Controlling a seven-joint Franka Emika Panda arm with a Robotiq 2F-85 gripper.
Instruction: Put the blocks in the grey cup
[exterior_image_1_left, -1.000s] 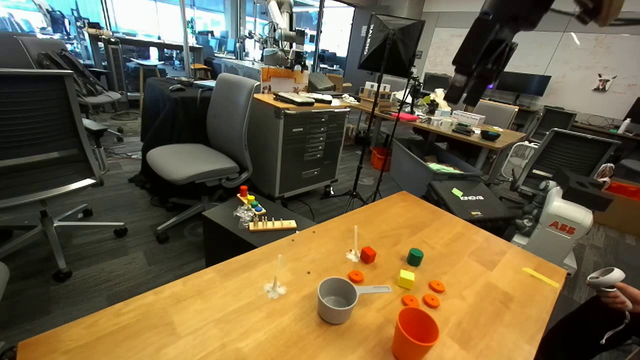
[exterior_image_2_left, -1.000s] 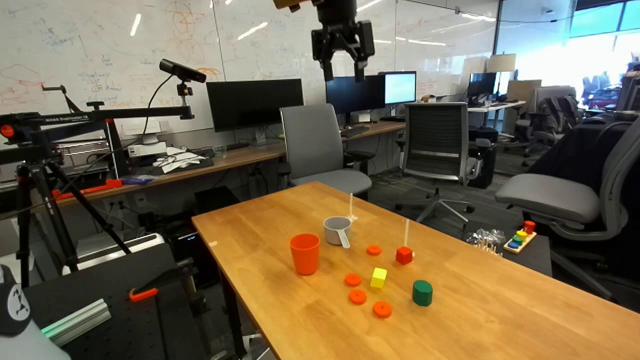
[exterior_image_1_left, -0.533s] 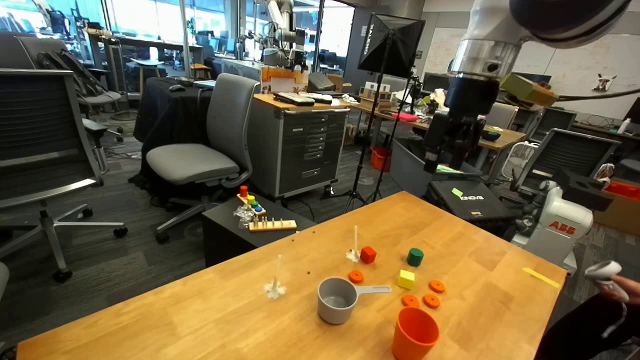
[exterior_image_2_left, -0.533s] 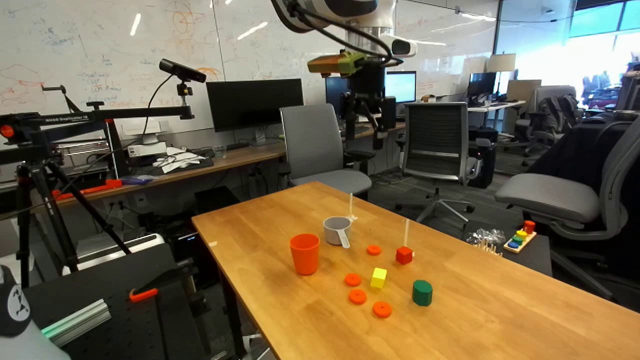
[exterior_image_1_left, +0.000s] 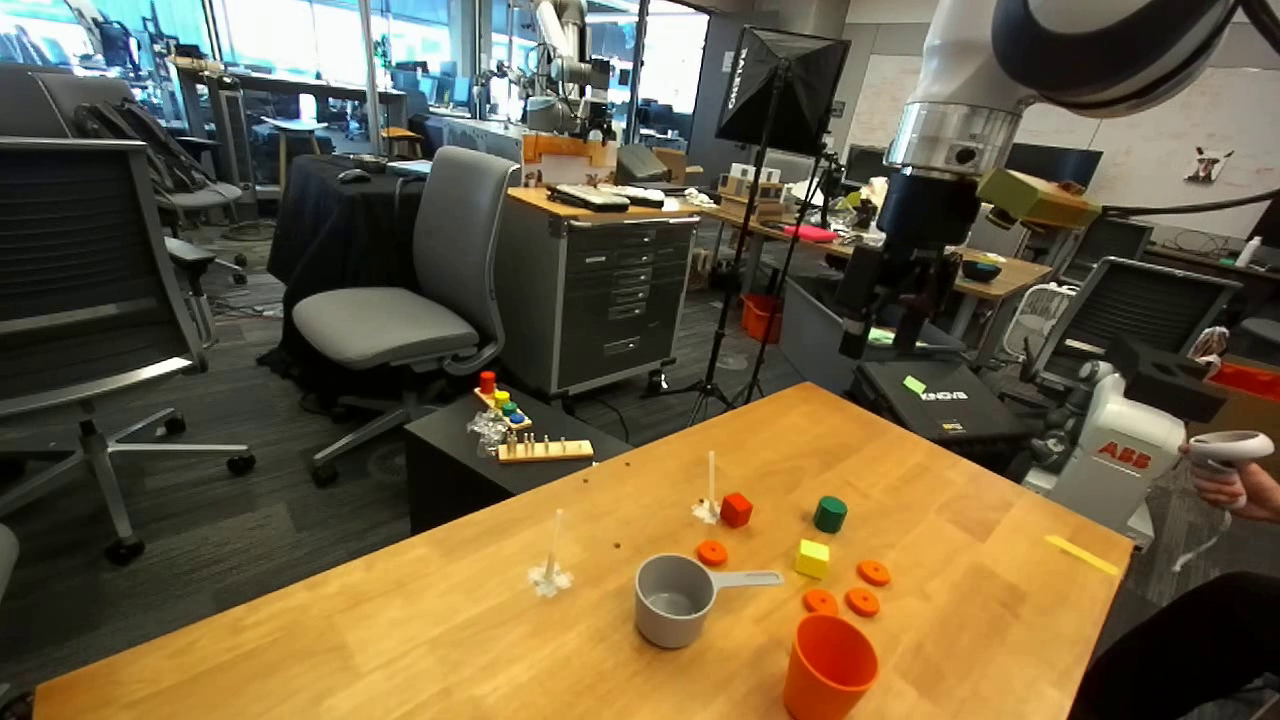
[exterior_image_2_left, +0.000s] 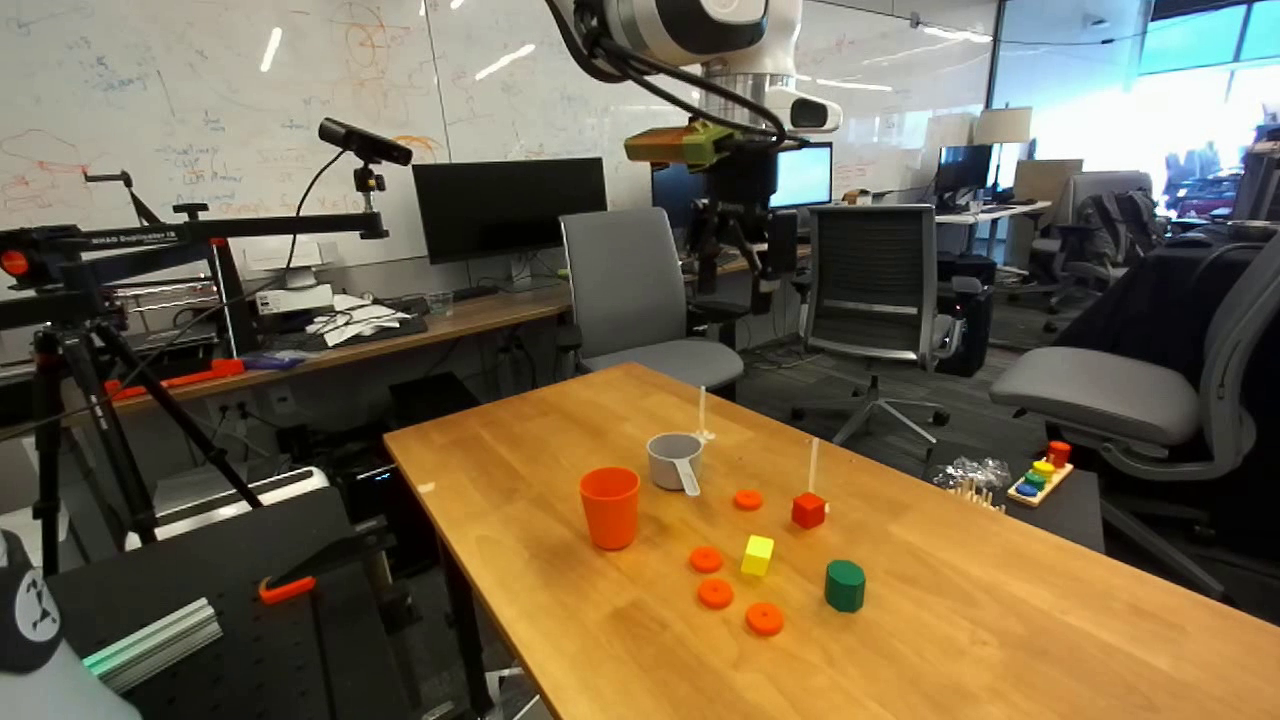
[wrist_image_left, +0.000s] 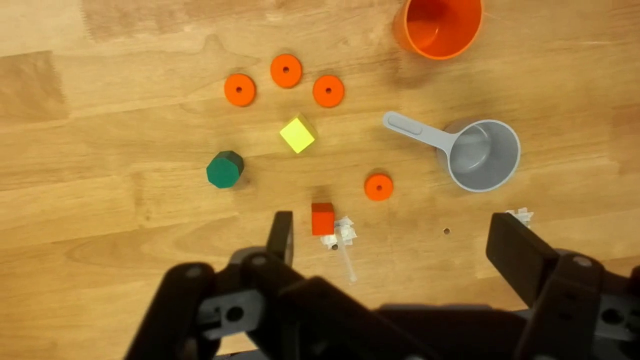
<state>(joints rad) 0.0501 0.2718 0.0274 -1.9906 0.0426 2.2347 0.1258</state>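
Note:
The grey cup (exterior_image_1_left: 672, 612) stands upright on the wooden table, its handle toward the blocks; its inside looks empty in the wrist view (wrist_image_left: 484, 156). A red cube (wrist_image_left: 323, 221), a yellow cube (wrist_image_left: 298, 135) and a green block (wrist_image_left: 224, 170) lie loose on the table. Several flat orange discs with holes lie around them, one (wrist_image_left: 378, 188) between the red cube and the cup. My gripper (exterior_image_2_left: 735, 285) is high above the table, pointing down. In the wrist view its fingers (wrist_image_left: 391, 230) are wide apart with nothing held between them.
The taller orange cup (exterior_image_1_left: 828, 672) stands beside the grey cup. Two thin upright pegs (exterior_image_1_left: 712, 478) (exterior_image_1_left: 557, 545) rise from white taped bits on the table, one touching or very near the red cube. A person's hand with a controller (exterior_image_1_left: 1225, 465) is beyond the table edge.
The arm has come down from above, lowering the gripper, mostly in the first half second; since then it has shifted only slightly. The blocks and cups have not moved.

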